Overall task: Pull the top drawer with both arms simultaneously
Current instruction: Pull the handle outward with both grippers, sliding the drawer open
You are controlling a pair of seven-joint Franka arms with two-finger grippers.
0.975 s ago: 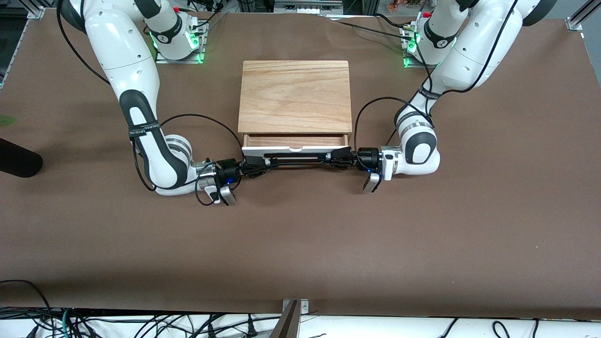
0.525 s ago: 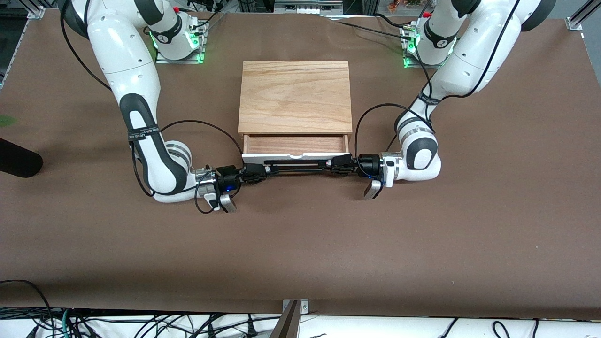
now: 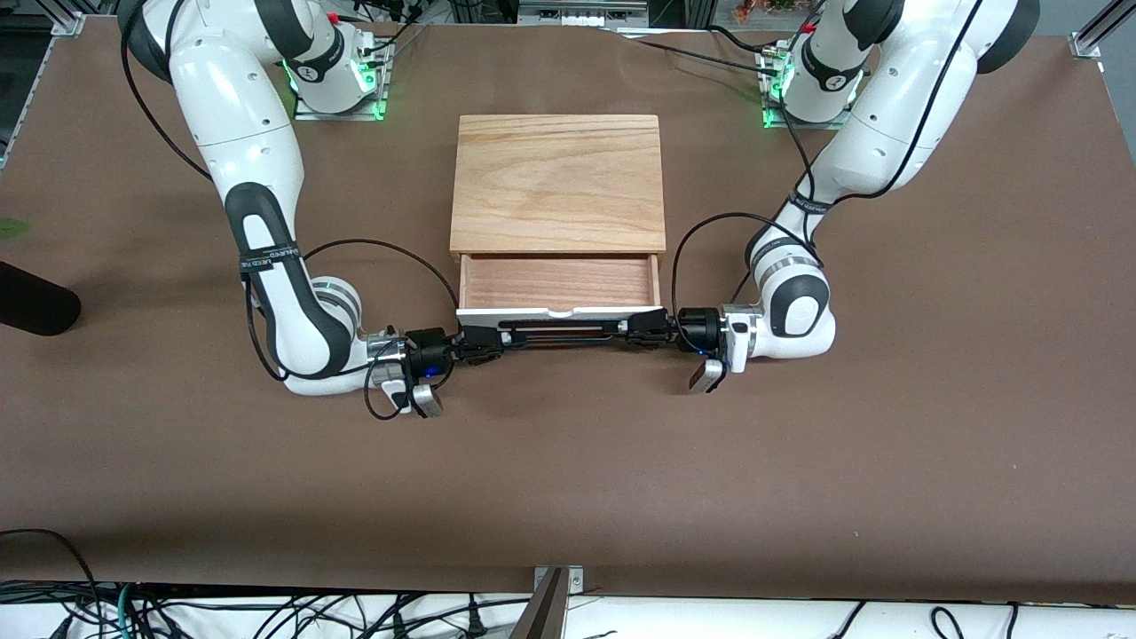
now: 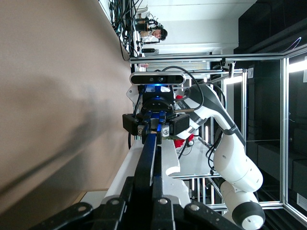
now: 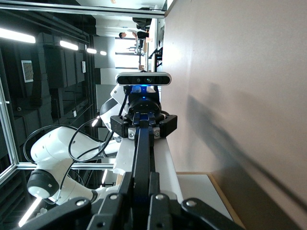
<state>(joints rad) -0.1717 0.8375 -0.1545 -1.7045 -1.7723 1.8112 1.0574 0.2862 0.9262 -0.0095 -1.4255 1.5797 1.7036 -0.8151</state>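
Observation:
The top drawer [image 3: 559, 282] stands pulled out from under the light oak cabinet top [image 3: 557, 182], and its reddish-brown wood inside shows. Its white front panel [image 3: 532, 312] carries a wide black wire handle [image 3: 561, 332]. My left gripper [image 3: 632, 329] is shut on the handle's end toward the left arm. My right gripper [image 3: 491, 341] is shut on the other end. In the left wrist view my left gripper [image 4: 152, 187] clamps the handle bar [image 4: 147, 153], with the right gripper [image 4: 154, 125] at its other end. The right wrist view mirrors this: right gripper [image 5: 142, 191], handle [image 5: 142, 153], left gripper [image 5: 143, 125].
A dark rounded object [image 3: 34, 307] lies at the table edge toward the right arm's end. Both arm bases [image 3: 333, 84] [image 3: 803, 89] stand beside the cabinet's back. A metal bracket [image 3: 555, 590] and loose cables [image 3: 266, 617] line the table edge nearest the front camera.
The drawer has slid farther out toward the front camera, showing more of its wood inside. Both grippers moved the same way with the handle, still shut on it.

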